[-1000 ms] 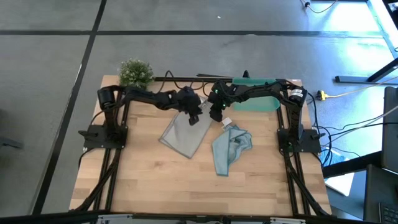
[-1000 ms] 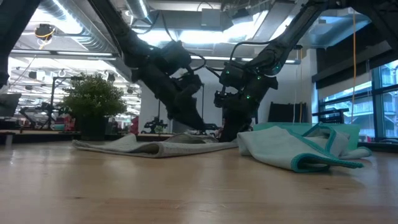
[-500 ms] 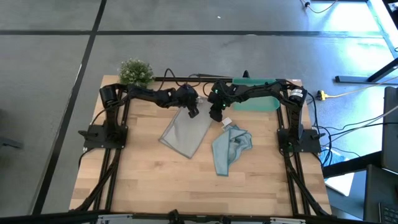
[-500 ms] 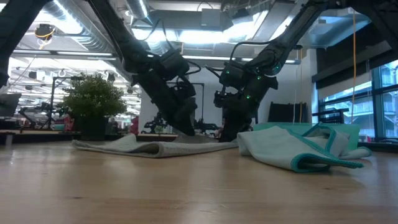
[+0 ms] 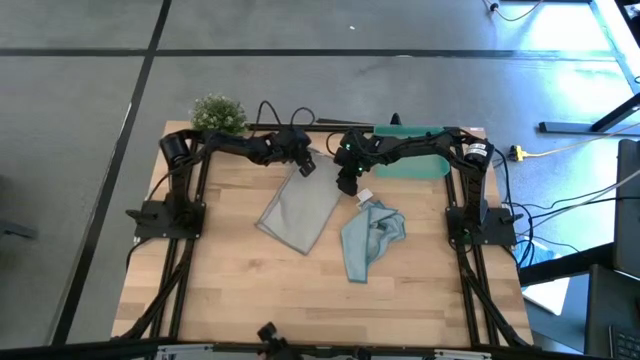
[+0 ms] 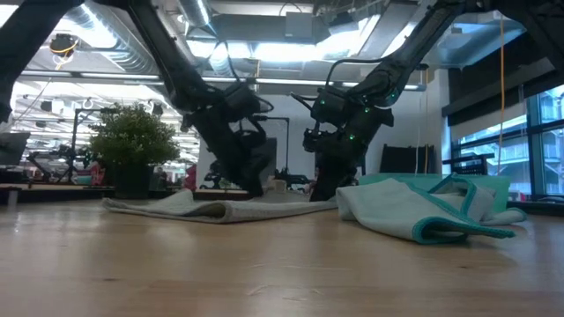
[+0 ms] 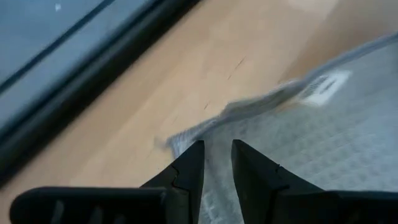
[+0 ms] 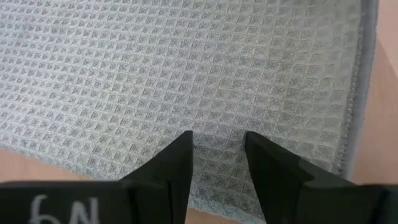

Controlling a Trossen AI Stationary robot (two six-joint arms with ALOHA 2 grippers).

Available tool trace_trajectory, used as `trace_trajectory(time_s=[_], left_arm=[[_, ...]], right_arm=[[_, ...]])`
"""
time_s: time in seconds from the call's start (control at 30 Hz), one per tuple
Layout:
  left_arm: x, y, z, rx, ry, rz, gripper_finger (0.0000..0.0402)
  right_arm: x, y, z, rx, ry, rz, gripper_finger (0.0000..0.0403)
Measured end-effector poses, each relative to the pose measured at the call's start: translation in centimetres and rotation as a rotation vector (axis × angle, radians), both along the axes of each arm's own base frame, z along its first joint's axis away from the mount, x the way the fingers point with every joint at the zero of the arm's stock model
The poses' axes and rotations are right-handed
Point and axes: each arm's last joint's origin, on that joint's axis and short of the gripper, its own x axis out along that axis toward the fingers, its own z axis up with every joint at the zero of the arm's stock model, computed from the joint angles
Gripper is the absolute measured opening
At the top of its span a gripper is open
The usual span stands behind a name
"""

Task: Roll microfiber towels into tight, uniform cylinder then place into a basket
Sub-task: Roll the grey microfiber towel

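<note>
On the middle of the table (image 5: 250, 275) the grey-blue towel (image 5: 298, 213) lies flat, not rolled. Your left gripper (image 5: 304, 166) and right gripper (image 5: 347, 187) sit at its far corners, fingers a little apart, holding nothing. Pinch both corners evenly, then roll straight. The basket (image 5: 415, 165) waits behind.

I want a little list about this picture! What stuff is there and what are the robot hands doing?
grey towel: spread flat on the table
blue towel: crumpled beside it
basket: at the table's back edge, behind the right arm
plant: back corner
left gripper: open, at the grey towel's far corner
right gripper: open, over the grey towel's other far corner
</note>
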Motion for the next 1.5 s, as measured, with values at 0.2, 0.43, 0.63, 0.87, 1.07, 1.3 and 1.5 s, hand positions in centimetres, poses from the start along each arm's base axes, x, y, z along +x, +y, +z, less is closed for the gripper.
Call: trace_trajectory(time_s=[0.2, 0.43, 0.63, 0.87, 1.07, 1.3, 1.5], left_arm=[[0.6, 0.3, -0.5, 0.0, 0.0, 0.002, 0.0078], [0.8, 1.1, 1.1, -0.004, -0.01, 0.016, 0.0078], [0.0, 1.4, 4.6, -0.014, 0.011, 0.037, 0.0078], [-1.9, -1.2, 7.3, -0.085, 0.158, -0.041, 0.0078], [-2.3, -4.9, 6.5, -0.227, 0.315, -0.167, 0.0078], [-2.1, -9.1, 4.1, -0.264, 0.386, -0.283, 0.0078], [-2.5, -11.9, 2.3, -0.296, 0.404, -0.353, 0.0078]], right_arm=[[0.0, 0.0, 0.0, 0.011, -0.006, 0.007, 0.015], [0.0, 0.1, 0.0, 0.02, -0.01, 0.013, 0.015], [0.0, 0.0, 0.0, 0.014, -0.006, 0.009, 0.015], [0.0, -0.2, 0.0, -0.018, 0.009, -0.012, 0.015], [0.0, -0.2, 0.0, -0.023, 0.011, -0.014, 0.015], [-0.5, -1.2, 0.0, -0.064, 0.026, -0.065, 0.015], [-0.9, -2.1, 0.2, -0.031, 0.013, -0.097, 0.015]])
